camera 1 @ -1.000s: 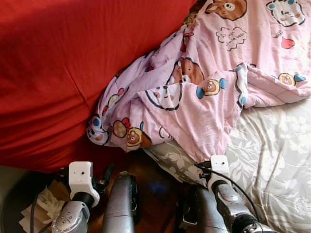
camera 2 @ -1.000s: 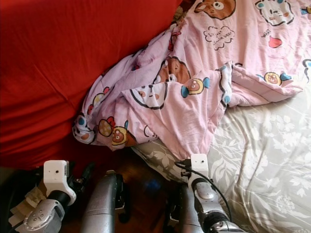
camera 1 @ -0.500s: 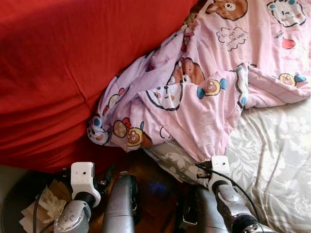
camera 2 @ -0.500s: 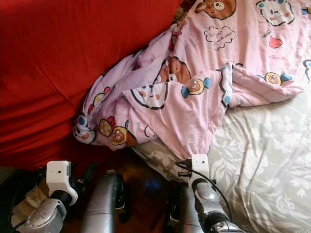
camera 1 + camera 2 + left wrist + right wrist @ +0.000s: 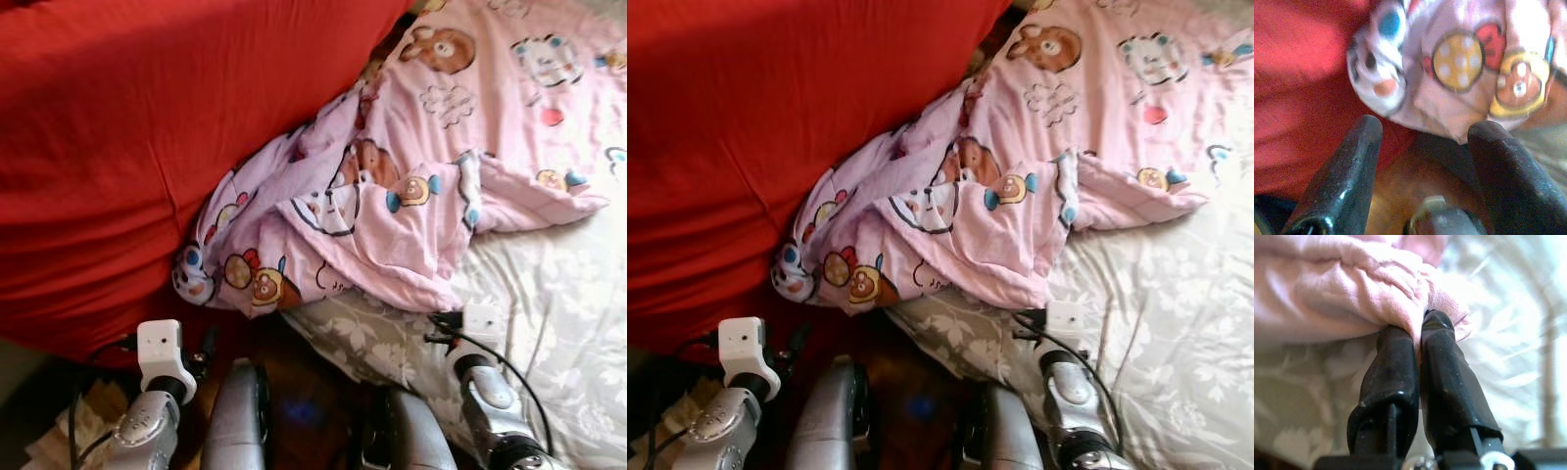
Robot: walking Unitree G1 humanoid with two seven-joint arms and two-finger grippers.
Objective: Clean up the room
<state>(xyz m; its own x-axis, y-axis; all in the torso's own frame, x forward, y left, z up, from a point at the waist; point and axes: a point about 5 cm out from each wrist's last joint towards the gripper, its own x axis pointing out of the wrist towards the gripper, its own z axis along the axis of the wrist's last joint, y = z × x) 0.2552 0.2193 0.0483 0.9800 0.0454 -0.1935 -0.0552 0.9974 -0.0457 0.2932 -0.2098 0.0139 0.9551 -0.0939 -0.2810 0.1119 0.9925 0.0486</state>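
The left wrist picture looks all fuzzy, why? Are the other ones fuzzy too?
Left wrist view: the light is dim and the claw is moving, so it blurs. Right wrist view: the right claw is fairly sharp, the floral sheet glary white. Eye views: slightly soft.

Soft matt pink cloth blanket (image 5: 421, 186), red matt fabric (image 5: 127, 147), glossy black end effector (image 5: 1418, 330)

Right gripper (image 5: 1418, 328), pinching pink cartoon-print blanket (image 5: 411, 196), moved right; blanket's near corner dragged right w/ it.

Pink cartoon-bear quilt (image 5: 421, 186), red cover (image 5: 127, 147)
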